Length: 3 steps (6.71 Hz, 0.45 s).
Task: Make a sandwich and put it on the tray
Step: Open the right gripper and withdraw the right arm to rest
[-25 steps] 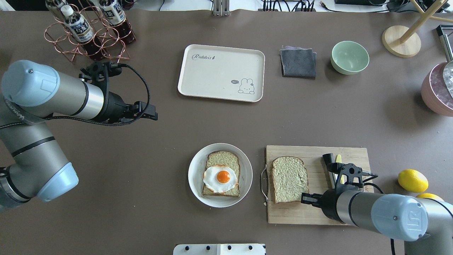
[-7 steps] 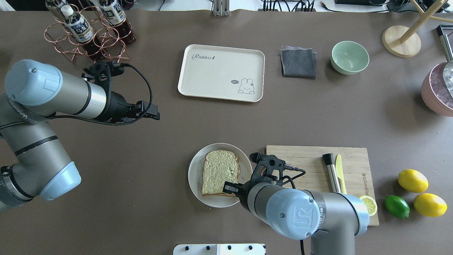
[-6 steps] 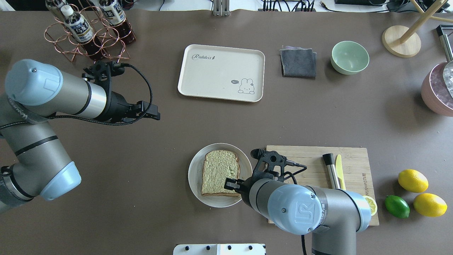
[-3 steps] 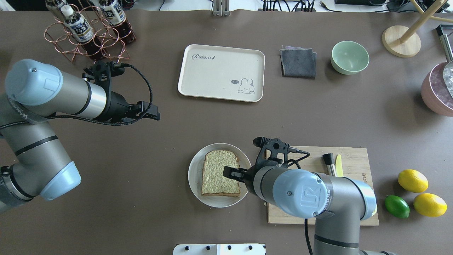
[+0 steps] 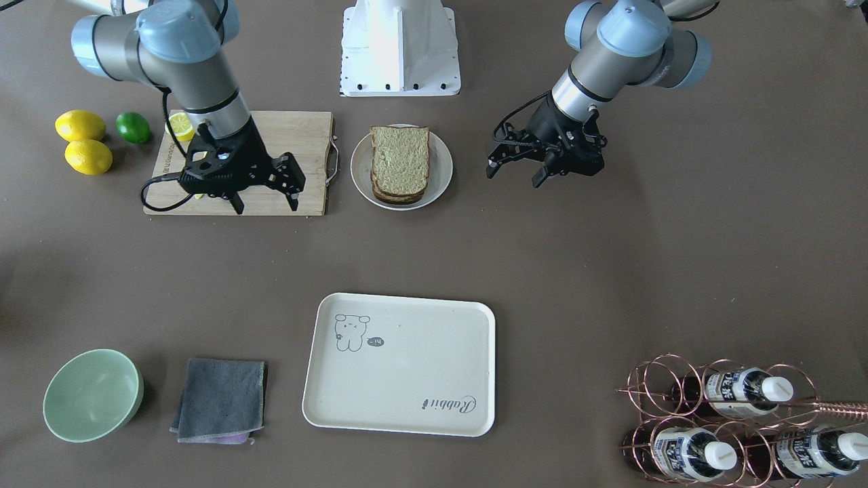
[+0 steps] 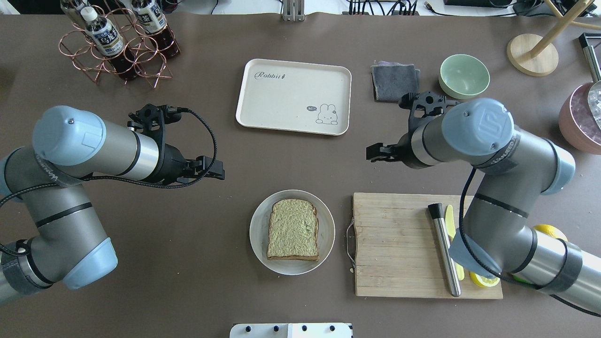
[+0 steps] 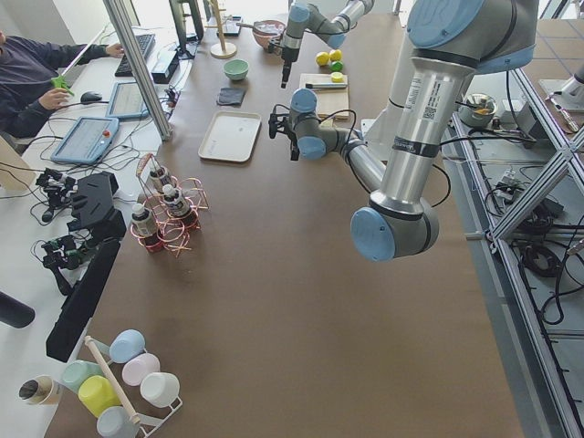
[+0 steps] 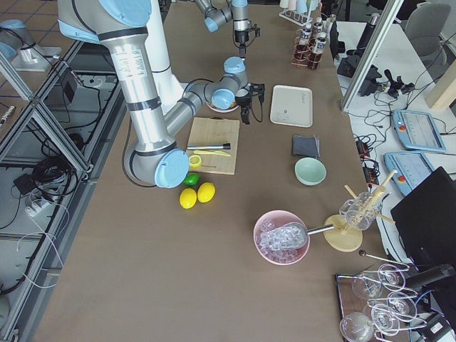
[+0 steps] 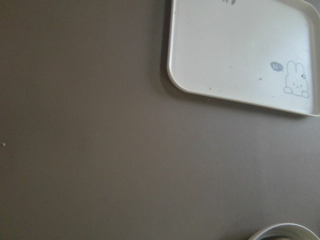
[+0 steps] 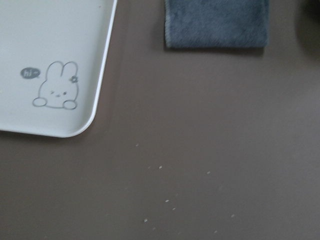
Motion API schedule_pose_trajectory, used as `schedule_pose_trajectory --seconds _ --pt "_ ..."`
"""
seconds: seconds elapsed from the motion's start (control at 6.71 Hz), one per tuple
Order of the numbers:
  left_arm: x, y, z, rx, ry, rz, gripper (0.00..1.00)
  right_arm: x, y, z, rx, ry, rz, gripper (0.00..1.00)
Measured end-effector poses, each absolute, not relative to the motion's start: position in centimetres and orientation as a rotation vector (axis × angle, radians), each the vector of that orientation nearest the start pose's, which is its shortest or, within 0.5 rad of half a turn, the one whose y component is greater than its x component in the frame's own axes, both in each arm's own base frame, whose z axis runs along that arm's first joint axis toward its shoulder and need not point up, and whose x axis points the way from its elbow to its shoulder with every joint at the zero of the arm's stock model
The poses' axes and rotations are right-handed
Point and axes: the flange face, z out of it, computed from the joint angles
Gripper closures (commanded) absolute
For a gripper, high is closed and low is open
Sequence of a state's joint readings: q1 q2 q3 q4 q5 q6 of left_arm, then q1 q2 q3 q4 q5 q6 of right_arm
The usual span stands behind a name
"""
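Note:
The sandwich point(image 6: 293, 229) lies on a round white plate point(image 6: 258, 230), its top slice of speckled bread facing up; the egg is hidden between the slices. In the front view the sandwich point(image 5: 400, 161) shows as a stack. The cream tray point(image 6: 293, 96) lies bare beyond the plate; it also shows in the left wrist view point(image 9: 240, 55) and the right wrist view point(image 10: 50, 65). My left gripper point(image 6: 213, 170) is open and empty, left of and beyond the plate. My right gripper point(image 6: 378, 153) is open and empty, raised between the cutting board and the tray's right end.
A wooden cutting board point(image 6: 399, 244) with a metal rod point(image 6: 443, 249), a yellow knife and a lemon half lies right of the plate. Lemons and a lime point(image 5: 81, 135) lie right of it. A grey cloth point(image 6: 395, 83), green bowl point(image 6: 464, 75), bottle rack point(image 6: 117, 42) and pink ice bowl point(image 6: 580, 117) stand at the back.
My right gripper laid the second slice on the egg, let go, then rose and swung back right, away from the plate. My left arm came a little closer to the plate.

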<state>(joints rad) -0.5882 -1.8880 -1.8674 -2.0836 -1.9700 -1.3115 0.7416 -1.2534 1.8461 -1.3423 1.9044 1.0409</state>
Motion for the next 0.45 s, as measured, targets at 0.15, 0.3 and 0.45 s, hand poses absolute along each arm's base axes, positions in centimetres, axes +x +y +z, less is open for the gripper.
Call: schedule_pose_trajectory --seconds 0.15,0.3,0.45 --pt "44.0 -38.9 29.0 0.124 1.155 -0.065 0.02 -31.6 -51.8 36.9 0.242 -0.8 -0.025 0.0" --pt "45.4 -37.5 29.0 0.121 1.15 -0.064 0.02 -25.7 -54.9 39.6 0.25 -0.763 -0.105 0.0" --pt "47.0 -35.9 29.1 0.114 1.146 -0.059 0.02 -18.9 -56.8 42.1 0.249 -0.731 -0.176 0.0"
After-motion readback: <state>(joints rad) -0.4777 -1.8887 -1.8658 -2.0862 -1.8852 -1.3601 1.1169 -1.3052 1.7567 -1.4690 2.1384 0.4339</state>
